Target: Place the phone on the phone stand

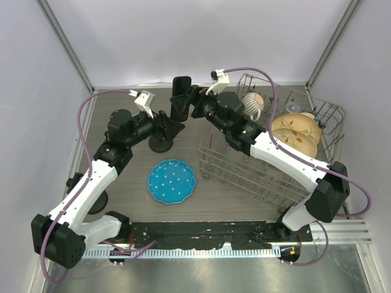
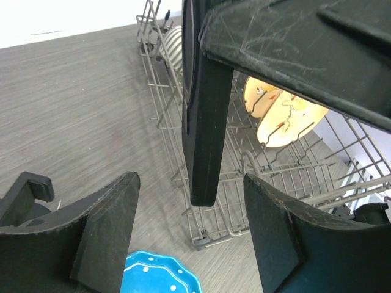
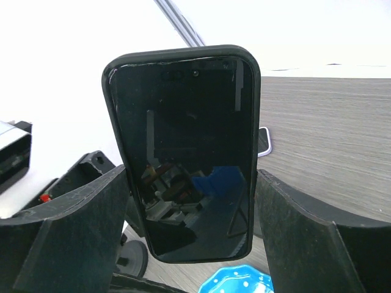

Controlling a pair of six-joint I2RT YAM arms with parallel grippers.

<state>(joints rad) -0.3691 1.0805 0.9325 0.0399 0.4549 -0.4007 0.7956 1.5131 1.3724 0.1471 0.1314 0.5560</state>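
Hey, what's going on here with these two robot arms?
The right pincer holds a black phone upright in the air, gripped by its side edges. The left pincer is open, its fingers either side of the phone's lower end without touching it. The phone stand sits on the table close by, with no phone on it yet.

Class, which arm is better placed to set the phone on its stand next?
Right. The right gripper clamps the phone upright near the phone stand; the left gripper is open and holds nothing.
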